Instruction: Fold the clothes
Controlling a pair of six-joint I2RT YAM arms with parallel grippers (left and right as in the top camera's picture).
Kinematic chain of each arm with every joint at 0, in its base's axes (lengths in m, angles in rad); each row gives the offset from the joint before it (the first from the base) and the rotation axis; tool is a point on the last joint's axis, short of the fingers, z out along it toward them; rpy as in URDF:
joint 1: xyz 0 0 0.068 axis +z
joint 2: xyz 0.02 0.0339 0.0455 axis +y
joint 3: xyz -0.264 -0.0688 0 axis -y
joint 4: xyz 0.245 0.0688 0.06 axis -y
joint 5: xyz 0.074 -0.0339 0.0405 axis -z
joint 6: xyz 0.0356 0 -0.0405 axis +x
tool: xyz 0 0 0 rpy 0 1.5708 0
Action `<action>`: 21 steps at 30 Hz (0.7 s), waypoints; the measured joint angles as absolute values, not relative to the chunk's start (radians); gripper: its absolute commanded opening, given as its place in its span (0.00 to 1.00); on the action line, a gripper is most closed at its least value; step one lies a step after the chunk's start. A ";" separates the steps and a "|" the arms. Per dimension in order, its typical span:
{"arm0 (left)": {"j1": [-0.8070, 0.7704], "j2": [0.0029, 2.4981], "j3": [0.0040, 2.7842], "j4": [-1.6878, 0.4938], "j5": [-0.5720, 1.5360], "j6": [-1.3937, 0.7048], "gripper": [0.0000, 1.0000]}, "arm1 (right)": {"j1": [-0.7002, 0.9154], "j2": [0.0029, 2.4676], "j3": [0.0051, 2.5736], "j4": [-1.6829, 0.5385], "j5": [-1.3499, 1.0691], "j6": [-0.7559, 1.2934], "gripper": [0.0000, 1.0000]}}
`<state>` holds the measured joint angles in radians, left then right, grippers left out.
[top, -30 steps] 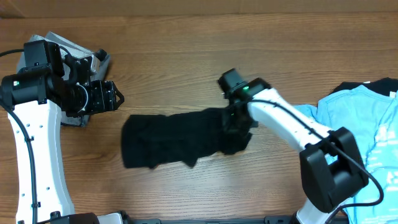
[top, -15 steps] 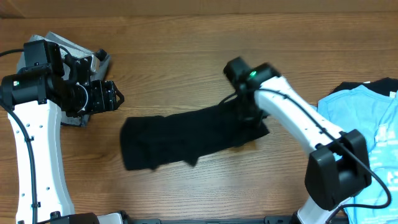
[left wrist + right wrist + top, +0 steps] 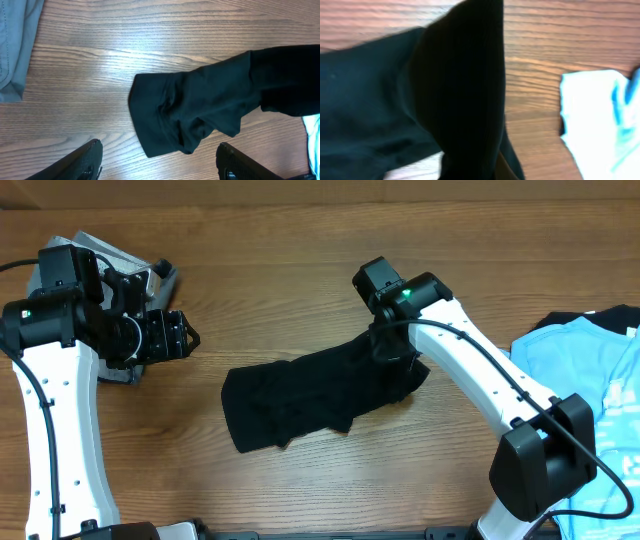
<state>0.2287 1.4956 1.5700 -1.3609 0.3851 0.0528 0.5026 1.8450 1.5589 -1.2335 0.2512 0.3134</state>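
One garment is in work: the black T-shirt, a crumpled long bundle in the middle of the worktop. The right gripper has its jaws clamped on the end of the bundle nearest the light blue T-shirt, while the left gripper hangs with jaws apart off the bundle's other end, beside the grey shorts. Since only one end is pinched, I judge that a pull may drag the whole bundle without spreading it, or the cloth may slip out.
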 measured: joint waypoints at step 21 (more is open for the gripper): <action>0.229 1.496 1.570 -1.365 0.385 0.053 0.76 | 0.711 1.868 1.478 -1.099 0.055 0.346 0.38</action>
